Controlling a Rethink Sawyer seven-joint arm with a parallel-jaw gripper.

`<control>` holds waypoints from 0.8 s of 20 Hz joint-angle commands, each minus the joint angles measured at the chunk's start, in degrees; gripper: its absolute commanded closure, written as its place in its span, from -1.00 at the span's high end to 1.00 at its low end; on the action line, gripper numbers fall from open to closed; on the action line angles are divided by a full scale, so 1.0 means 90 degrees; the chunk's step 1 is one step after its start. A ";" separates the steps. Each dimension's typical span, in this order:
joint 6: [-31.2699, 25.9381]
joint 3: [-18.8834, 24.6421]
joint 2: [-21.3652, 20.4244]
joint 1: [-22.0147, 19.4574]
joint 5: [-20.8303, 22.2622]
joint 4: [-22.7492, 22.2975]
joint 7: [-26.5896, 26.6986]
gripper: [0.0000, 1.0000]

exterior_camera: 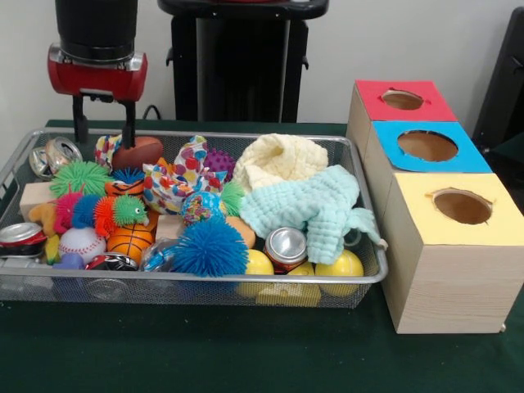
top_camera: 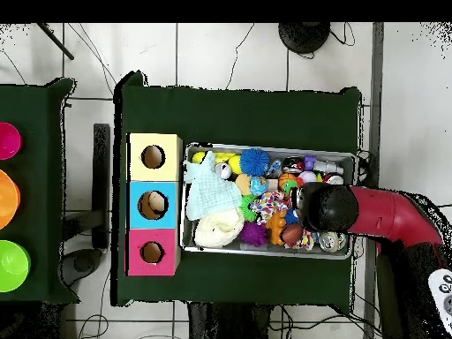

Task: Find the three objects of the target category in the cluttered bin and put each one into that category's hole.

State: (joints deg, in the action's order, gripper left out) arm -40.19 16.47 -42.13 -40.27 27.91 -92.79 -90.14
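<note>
The wire mesh bin (exterior_camera: 196,281) lies on the green table and is full of clutter. It holds a blue spiky ball (exterior_camera: 209,247), a silver-topped can (exterior_camera: 286,246), a crushed can (exterior_camera: 55,154), a baseball (exterior_camera: 80,243), a small basketball (exterior_camera: 129,240), yellow balls (exterior_camera: 340,264), a mint cloth (exterior_camera: 315,209) and a cream cloth (exterior_camera: 282,160). My gripper (exterior_camera: 105,141) hangs open over the bin's far left corner in the front view. One of its fingers (exterior_camera: 129,123) is beside a brown football (exterior_camera: 137,151). In the overhead view the arm (top_camera: 325,207) covers the gripper above the bin (top_camera: 265,254).
Three wooden boxes with round holes stand in a row beside the bin: red top (exterior_camera: 401,100), blue top (exterior_camera: 426,146), yellow top (exterior_camera: 461,206). The black pedestal (exterior_camera: 237,57) stands behind the table. Coloured bowls (top_camera: 9,199) sit on a second table.
</note>
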 commanded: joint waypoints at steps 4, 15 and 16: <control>-0.0590 0.0384 0.0478 -0.0026 -0.0024 0.0343 0.0564 1.00; 0.0159 0.0333 0.1125 -0.0156 0.0197 0.0215 0.0395 1.00; 0.0235 0.0324 0.1183 -0.0166 0.0222 0.0199 0.0374 1.00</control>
State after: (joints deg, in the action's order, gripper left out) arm -40.16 16.48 -36.88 -40.41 27.96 -91.62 -90.14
